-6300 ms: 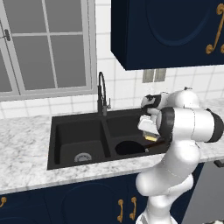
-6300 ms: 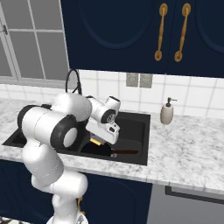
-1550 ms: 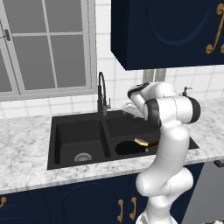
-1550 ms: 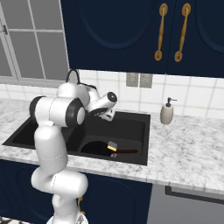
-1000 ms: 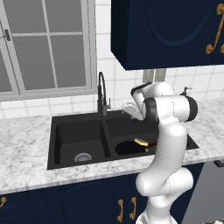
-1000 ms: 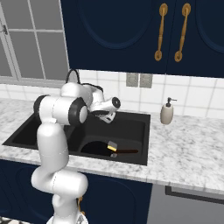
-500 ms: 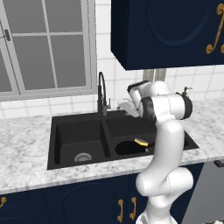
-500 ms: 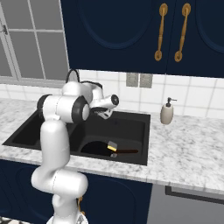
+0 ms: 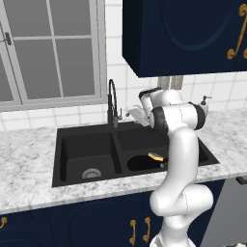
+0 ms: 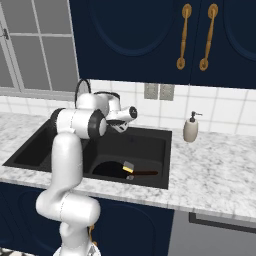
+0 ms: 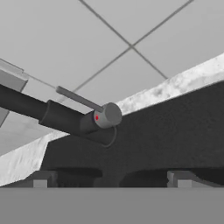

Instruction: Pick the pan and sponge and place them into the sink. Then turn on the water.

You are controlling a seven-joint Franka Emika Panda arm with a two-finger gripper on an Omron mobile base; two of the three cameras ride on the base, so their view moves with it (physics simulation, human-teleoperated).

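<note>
The black double-basin sink (image 9: pixel 72 144) is set in the marble counter. In its right basin lies the round black pan (image 9: pixel 141 163), and the yellow sponge (image 9: pixel 156 157) rests in the pan. From the other side the pan (image 10: pixel 106 169) shows its handle pointing right, with the sponge (image 10: pixel 128 167) at its rim. My gripper (image 9: pixel 131 114) hovers above the basin's back edge, just right of the black gooseneck faucet (image 9: pixel 112 102). In the hand view the gripper (image 11: pixel 113 179) is open, facing the faucet's side lever (image 11: pixel 83 101) and round knob (image 11: pixel 108 115) close ahead. No water runs.
A beige soap dispenser (image 10: pixel 190 128) stands on the counter right of the sink. A window sits behind the faucet, and dark blue wall cabinets (image 10: pixel 150 40) hang overhead. My own arm (image 9: pixel 181 144) rises in front of the right basin.
The hand has crept left toward the faucet base over the last second, jaws staying open. Pan and sponge have not moved.
</note>
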